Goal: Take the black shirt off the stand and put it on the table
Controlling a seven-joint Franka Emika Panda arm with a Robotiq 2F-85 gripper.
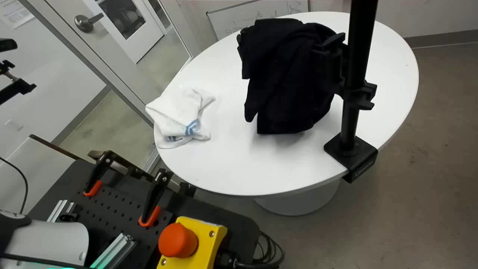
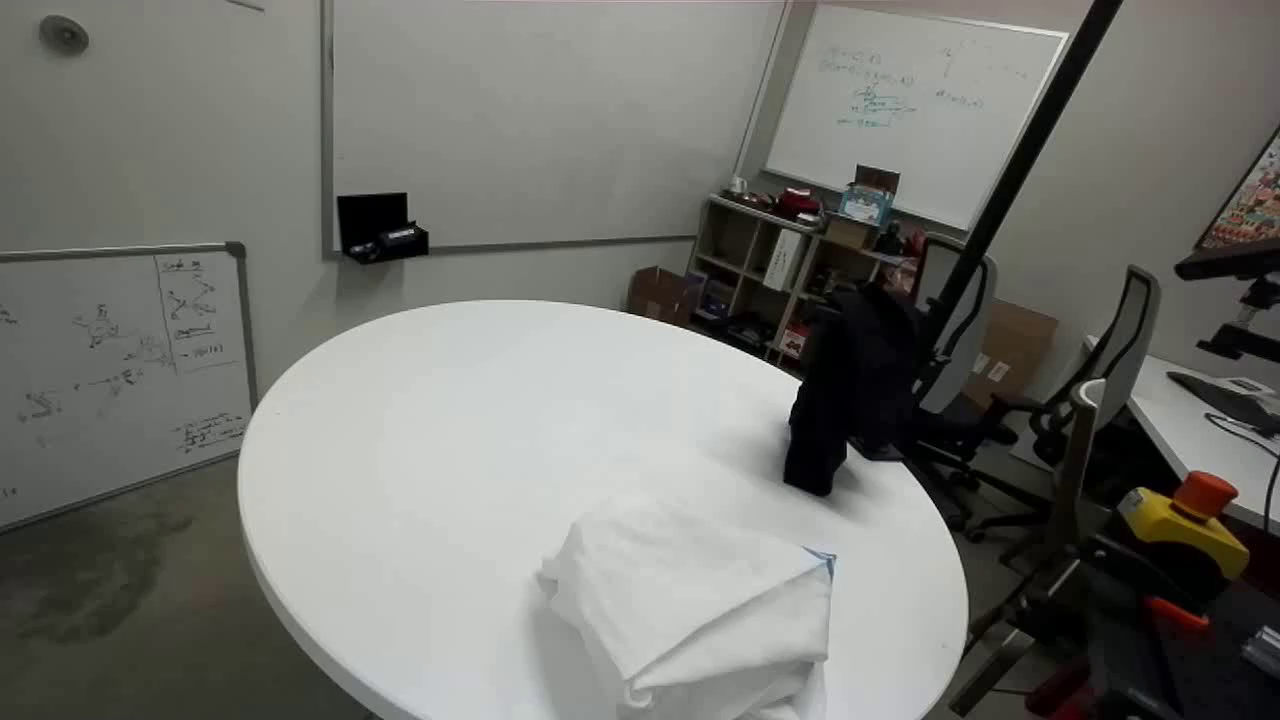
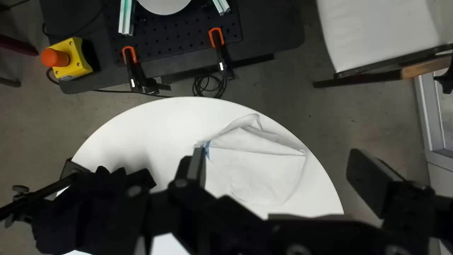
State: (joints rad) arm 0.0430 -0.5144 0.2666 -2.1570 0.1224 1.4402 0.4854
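Observation:
The black shirt (image 1: 287,78) hangs in folds on the black stand (image 1: 360,48), above the white table (image 1: 224,168). The shirt (image 2: 850,380) and the stand's pole (image 2: 1035,150) also show in an exterior view at the right. In the wrist view the shirt (image 3: 95,209) is at the lower left, partly hidden by a finger, beside the stand's pole (image 3: 42,194). My gripper (image 3: 277,163) is open with nothing between its fingers. It is high above the table, apart from the shirt. The gripper is out of view in both exterior views.
A crumpled white cloth with blue stripes (image 1: 179,116) lies on the table, below my gripper in the wrist view (image 3: 254,170). The stand's base (image 1: 351,153) is clamped at the table edge. A yellow box with a red button (image 1: 192,243) and orange-tipped clamps (image 1: 151,201) sit on the robot's black bench.

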